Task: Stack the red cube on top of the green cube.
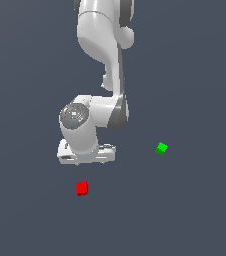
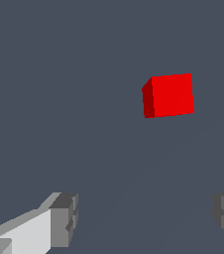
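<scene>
Background is one flat, uniform slate blue-grey surface (image 1: 195, 220) filling both views edge to edge. No seams, walls, furniture or windows visible. Lighting is even and diffuse, no strong highlights. In the wrist view the same plain grey ground (image 2: 59, 74) spans the whole frame.

A plain, seemingly flat dark grey floor (image 1: 195, 215).
</scene>
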Available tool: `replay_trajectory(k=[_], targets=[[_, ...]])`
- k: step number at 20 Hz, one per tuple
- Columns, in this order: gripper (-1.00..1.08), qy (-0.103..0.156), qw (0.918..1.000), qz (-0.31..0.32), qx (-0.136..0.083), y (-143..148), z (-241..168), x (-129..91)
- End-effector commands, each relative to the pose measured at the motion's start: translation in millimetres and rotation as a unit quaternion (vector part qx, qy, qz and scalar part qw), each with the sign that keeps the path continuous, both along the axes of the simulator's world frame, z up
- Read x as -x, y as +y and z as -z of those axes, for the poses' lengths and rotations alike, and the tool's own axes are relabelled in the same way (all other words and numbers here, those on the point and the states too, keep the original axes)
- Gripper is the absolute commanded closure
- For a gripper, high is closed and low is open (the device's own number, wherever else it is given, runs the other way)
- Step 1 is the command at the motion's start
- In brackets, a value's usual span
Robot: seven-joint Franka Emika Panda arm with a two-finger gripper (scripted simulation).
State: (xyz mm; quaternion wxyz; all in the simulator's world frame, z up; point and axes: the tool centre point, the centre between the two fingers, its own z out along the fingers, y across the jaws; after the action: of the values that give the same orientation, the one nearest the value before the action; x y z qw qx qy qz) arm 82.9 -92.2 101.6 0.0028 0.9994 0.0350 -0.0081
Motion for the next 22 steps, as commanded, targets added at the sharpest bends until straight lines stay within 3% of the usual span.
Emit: replay_trajectory(k=[1,13,22], targets=[[-0.92,-0.001,1.0000,-0.007,-0.001,-6.0,4.9,-11.4],[-0.92,-0.006,0.9994,-0.033,-0.003,-26.8,22.8,-55.0],[-0.92,-0.007,0.9991,-0.043,-0.003,-33.7,29.3,-72.9]])
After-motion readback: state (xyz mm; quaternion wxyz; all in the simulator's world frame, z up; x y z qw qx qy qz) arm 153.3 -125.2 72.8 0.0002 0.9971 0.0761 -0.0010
